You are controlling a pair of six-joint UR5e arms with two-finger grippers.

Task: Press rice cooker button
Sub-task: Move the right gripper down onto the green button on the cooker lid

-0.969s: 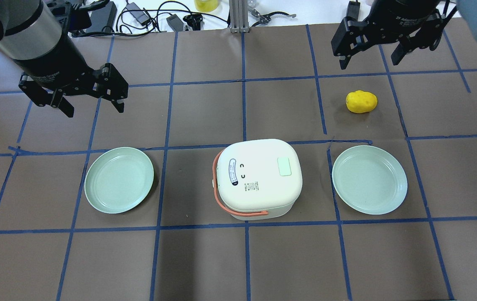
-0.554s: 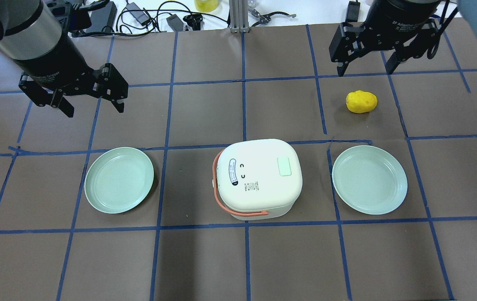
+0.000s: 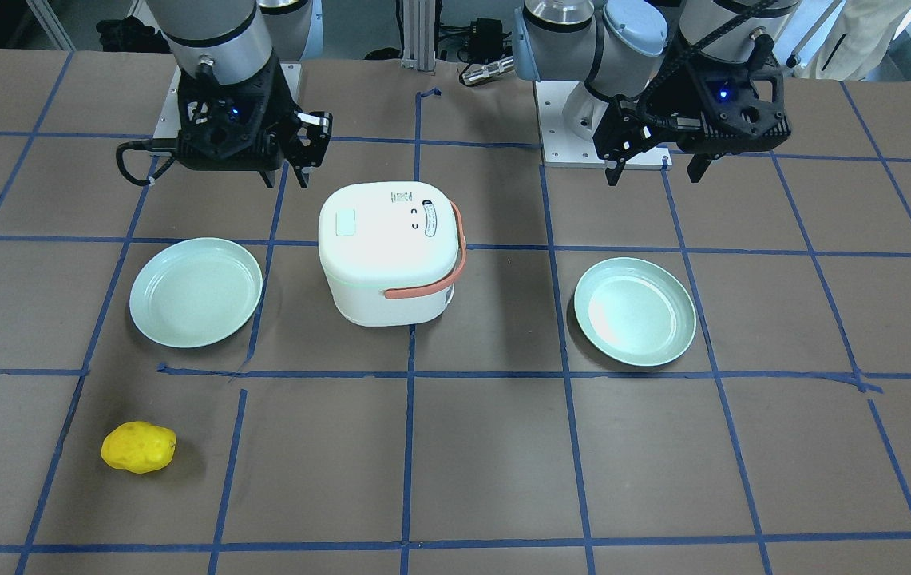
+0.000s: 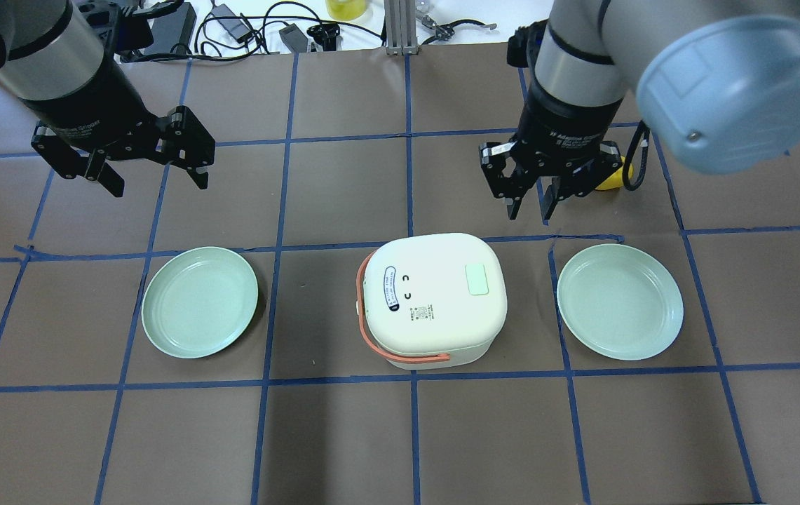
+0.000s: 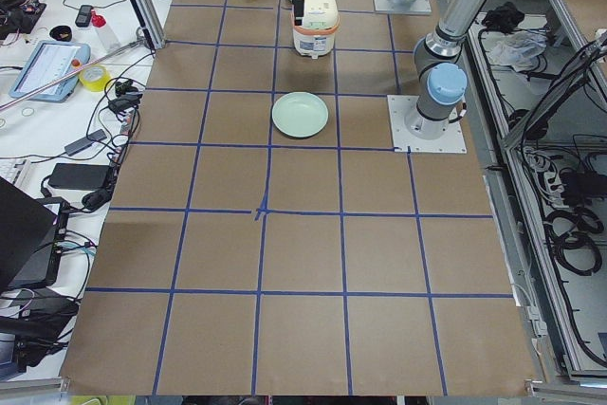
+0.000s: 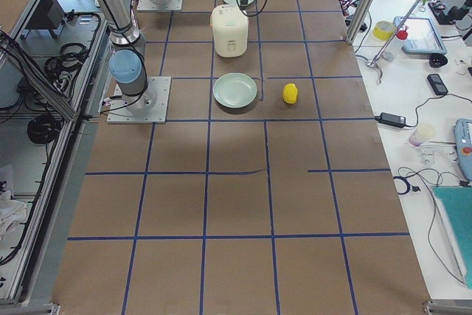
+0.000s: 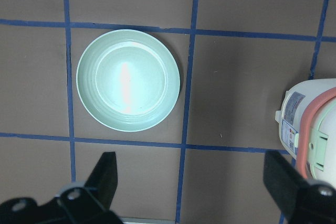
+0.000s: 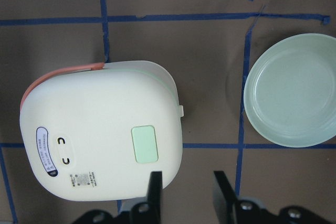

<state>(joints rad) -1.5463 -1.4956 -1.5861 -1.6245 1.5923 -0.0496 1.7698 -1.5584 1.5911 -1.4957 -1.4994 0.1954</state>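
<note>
The white rice cooker [image 4: 431,308] with an orange handle stands mid-table, its lid closed. A pale green button [image 4: 477,279] sits on the lid's right side and also shows in the right wrist view [image 8: 144,144]. My right gripper [image 4: 529,208] hovers above the table just beyond the cooker's far right corner, empty, its jaws narrowed with a gap still between them. In the right wrist view its fingers [image 8: 155,192] are just below and to the right of the button. My left gripper [image 4: 159,184] is wide open and empty, far left, above a plate [image 7: 127,80].
Two pale green plates [image 4: 200,301] [image 4: 620,301] flank the cooker. A yellow potato-like object [image 3: 138,447] lies beyond the right plate, mostly hidden behind my right gripper in the overhead view. Cables and gear line the far table edge.
My right arm has swung from the far right corner left and nearer, up to the cooker's far right corner, and its jaws have narrowed. The left arm has not moved.
</note>
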